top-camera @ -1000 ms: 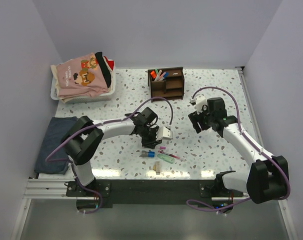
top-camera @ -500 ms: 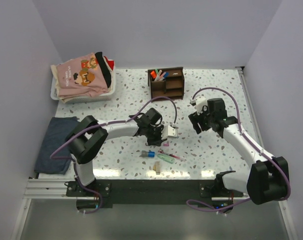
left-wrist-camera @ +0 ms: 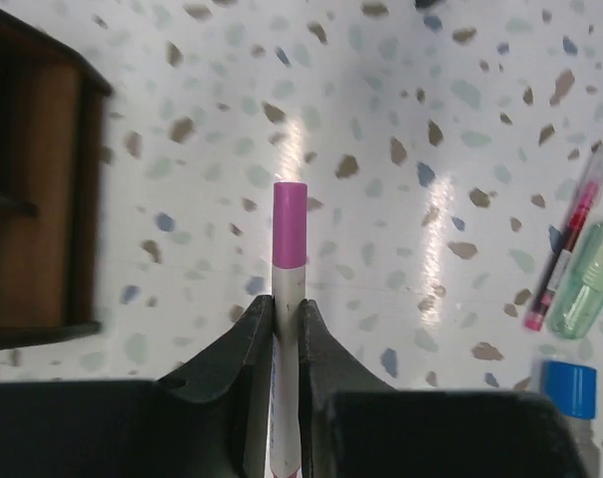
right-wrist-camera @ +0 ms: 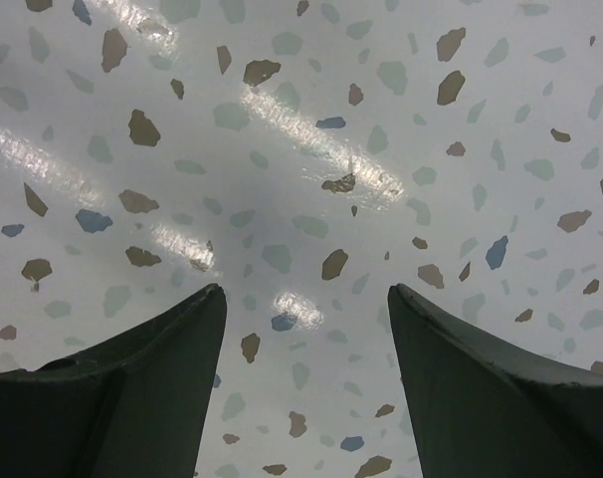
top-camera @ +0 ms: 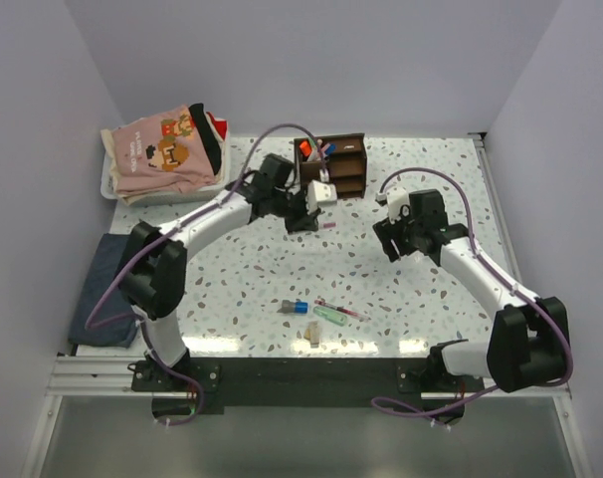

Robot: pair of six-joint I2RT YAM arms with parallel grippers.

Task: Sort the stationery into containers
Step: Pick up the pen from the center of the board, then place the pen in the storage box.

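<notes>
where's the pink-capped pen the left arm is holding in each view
Top external: the pink-capped pen sits at the left gripper, just below the dark brown wooden organizer.
Left wrist: centre, upright between the fingers, pink cap on top.
Right wrist: not in it.
Shared landmark: the organizer, at the left edge of the left wrist view.

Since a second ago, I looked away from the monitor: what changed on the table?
The left claw, then low over the loose pens near the front, closed on the pink-capped pen and carried it up and back to the wooden organizer. The right claw stayed open in place. The blue-capped pen, green marker and clothes tray did not move.
</notes>
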